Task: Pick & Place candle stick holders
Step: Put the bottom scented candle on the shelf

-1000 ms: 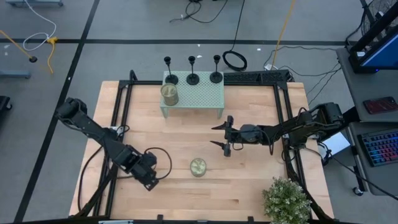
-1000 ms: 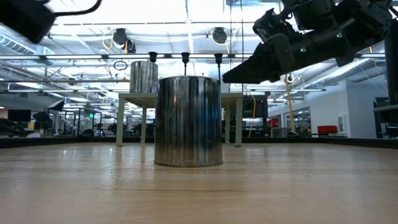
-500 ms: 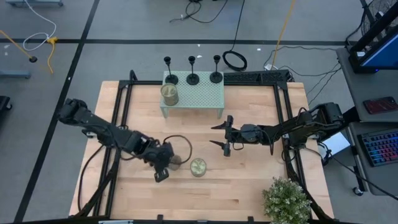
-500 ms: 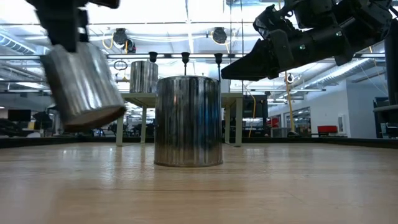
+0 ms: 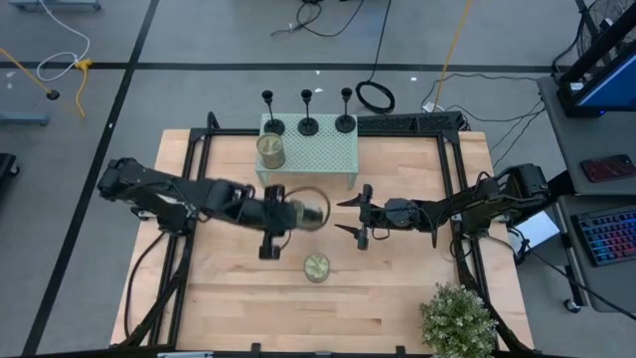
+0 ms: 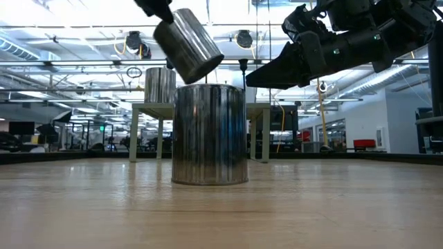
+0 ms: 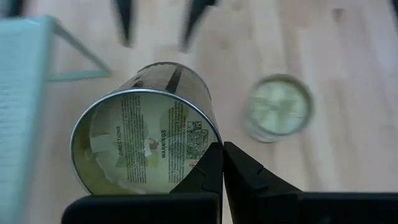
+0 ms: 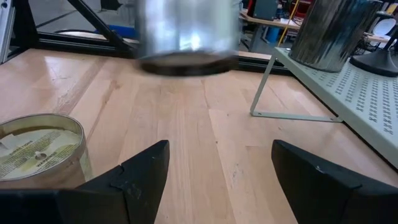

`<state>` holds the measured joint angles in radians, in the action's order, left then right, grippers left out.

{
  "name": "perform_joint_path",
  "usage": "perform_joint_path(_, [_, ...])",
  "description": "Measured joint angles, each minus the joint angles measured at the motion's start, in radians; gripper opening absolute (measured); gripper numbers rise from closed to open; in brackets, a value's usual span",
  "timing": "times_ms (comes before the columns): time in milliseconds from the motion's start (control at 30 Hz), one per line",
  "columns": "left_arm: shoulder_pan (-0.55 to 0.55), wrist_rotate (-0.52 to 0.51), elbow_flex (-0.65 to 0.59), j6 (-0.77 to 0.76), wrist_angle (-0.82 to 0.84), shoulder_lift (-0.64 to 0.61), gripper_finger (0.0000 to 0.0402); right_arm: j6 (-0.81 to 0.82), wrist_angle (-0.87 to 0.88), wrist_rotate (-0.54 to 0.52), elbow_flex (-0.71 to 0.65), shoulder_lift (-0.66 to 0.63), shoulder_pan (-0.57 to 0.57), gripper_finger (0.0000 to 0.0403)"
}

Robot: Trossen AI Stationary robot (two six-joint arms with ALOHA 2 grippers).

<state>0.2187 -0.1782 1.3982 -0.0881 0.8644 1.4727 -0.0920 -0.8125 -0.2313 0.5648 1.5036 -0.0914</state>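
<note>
3 candle stick holders (image 5: 306, 124) stand upright along the far edge of the rack (image 5: 333, 157), stems vertical. Left gripper (image 5: 273, 221) (clamped on a tin (image 5: 308, 210)) hangs just in front of the rack. Right gripper (image 5: 356, 217), fingers apart, waits beside it, about equally near.

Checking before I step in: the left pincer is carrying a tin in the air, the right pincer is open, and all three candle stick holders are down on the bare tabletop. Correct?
Not quite. The high view shows the three candle stick holders standing on the raised perforated shelf, not the tabletop. The rest holds: the left pincer holds a tin aloft, and the right pincer is open.
</note>
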Motion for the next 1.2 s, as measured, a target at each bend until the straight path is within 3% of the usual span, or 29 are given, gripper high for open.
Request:
perform_joint_path(300, [-0.204, -0.021, 0.237, 0.261, 0.164, 0.126, 0.0001, -0.001, 0.001, -0.001, 0.0, 0.0, 0.0, 0.0275])
perform_joint_path(600, [-0.407, 0.011, 0.553, 0.342, 0.417, 0.333, 0.0001, 0.028, 0.002, 0.0, 0.0, 0.0, 0.0, 0.0275])
perform_joint_path(800, [-0.507, 0.099, 0.584, 0.385, 0.438, 0.382, 0.0001, 0.027, 0.023, 0.0, 0.0, 0.0, -0.002, 0.0275])
perform_joint_path(1200, [-0.588, 0.107, 0.585, 0.414, 0.445, 0.405, 0.0013, 0.027, 0.058, -0.001, 0.0, 0.0, -0.002, 0.0274])
